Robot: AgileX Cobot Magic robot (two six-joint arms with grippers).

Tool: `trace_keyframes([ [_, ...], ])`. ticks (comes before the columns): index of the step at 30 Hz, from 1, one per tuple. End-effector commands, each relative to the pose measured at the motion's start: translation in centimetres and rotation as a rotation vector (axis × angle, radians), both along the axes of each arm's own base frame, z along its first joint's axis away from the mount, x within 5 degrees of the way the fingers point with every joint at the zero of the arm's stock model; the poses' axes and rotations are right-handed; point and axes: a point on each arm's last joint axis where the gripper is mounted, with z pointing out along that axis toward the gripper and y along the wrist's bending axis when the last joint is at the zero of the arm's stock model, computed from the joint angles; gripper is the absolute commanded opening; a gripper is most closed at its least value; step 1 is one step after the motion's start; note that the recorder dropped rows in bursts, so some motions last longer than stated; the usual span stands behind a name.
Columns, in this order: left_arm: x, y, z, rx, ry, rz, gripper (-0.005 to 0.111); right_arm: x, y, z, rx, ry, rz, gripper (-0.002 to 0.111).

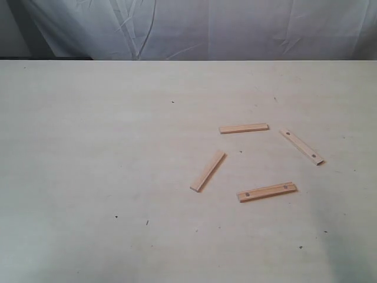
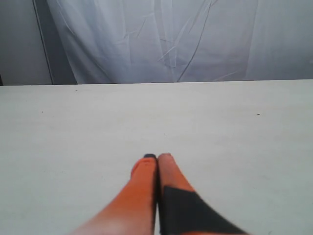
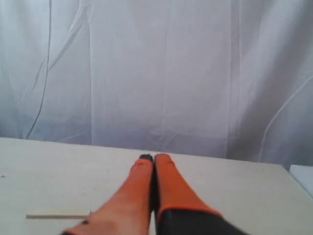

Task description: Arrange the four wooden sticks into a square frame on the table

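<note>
Four wooden sticks lie loose and apart on the table (image 1: 94, 147), right of centre in the exterior view, forming no frame. One plain stick (image 1: 243, 128) lies at the back and another plain stick (image 1: 208, 170) slants at the left. A dotted stick (image 1: 301, 146) slants at the right, and a second dotted stick (image 1: 267, 191) lies at the front. Neither gripper shows in the exterior view. My left gripper (image 2: 157, 157) is shut, empty, over bare table. My right gripper (image 3: 155, 157) is shut and empty, with one stick (image 3: 57, 215) lying beside its fingers.
A white curtain (image 1: 206, 26) hangs behind the table's far edge. A few tiny dark specks (image 1: 172, 101) dot the tabletop. A pale object (image 3: 303, 177) shows at the table's edge in the right wrist view.
</note>
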Motion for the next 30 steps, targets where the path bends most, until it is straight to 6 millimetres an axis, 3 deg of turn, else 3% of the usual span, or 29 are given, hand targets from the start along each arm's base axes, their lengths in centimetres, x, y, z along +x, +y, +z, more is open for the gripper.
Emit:
trace_keyframes([
  [1, 0.1, 0.1, 0.6, 0.034, -0.077, 0.005, 0.0, -0.1, -0.2, 0.7, 0.003, -0.086, -0.022, 0.001],
  [9, 0.0, 0.1, 2.5, -0.045, -0.291, 0.014, 0.0, -0.1, -0.2, 1.1, 0.017, -0.128, -0.028, 0.001],
  [11, -0.1, 0.2, 3.1, -0.092, -0.366, 0.022, 0.0, -0.2, -0.3, 1.2, 0.107, -0.126, -0.022, 0.001],
  [14, -0.5, 0.5, 4.3, -0.248, -0.509, 0.038, 0.0, 1.5, 0.0, 2.4, 0.122, 0.058, -0.003, 0.001],
  [15, -0.5, 0.5, 4.3, -0.234, -0.508, 0.036, 0.0, 2.0, 0.1, 2.7, 0.12, 0.107, 0.001, 0.0],
  [17, 0.2, 0.2, 6.4, -0.179, -0.375, 0.017, 0.0, 4.4, 0.5, 3.6, 0.111, 0.297, 0.017, -0.001],
  [20, 3.8, 0.2, 10.1, -0.199, -0.098, 0.016, 0.0, 10.3, 1.1, 3.5, 0.099, 0.65, 0.041, -0.001],
  [22, 7.5, 0.2, 10.7, -0.195, 0.143, 0.009, 0.0, 13.8, 1.4, 3.1, 0.099, 0.8, 0.05, -0.001],
  [24, 11.1, -0.7, 10.3, -0.17, 0.354, -0.063, 0.0, 17.3, 1.7, 2.5, 0.099, 0.917, 0.06, -0.001],
  [26, 13.6, -1.8, 9.5, -0.173, 0.454, -0.135, 0.0, 19.3, 1.8, 2.0, 0.093, 0.986, 0.071, -0.001],
  [30, 18.2, -5.9, 7.3, -0.181, 0.618, -0.302, 0.0, 22.9, 1.9, 1.1, 0.005, 1.142, 0.098, -0.001],
])
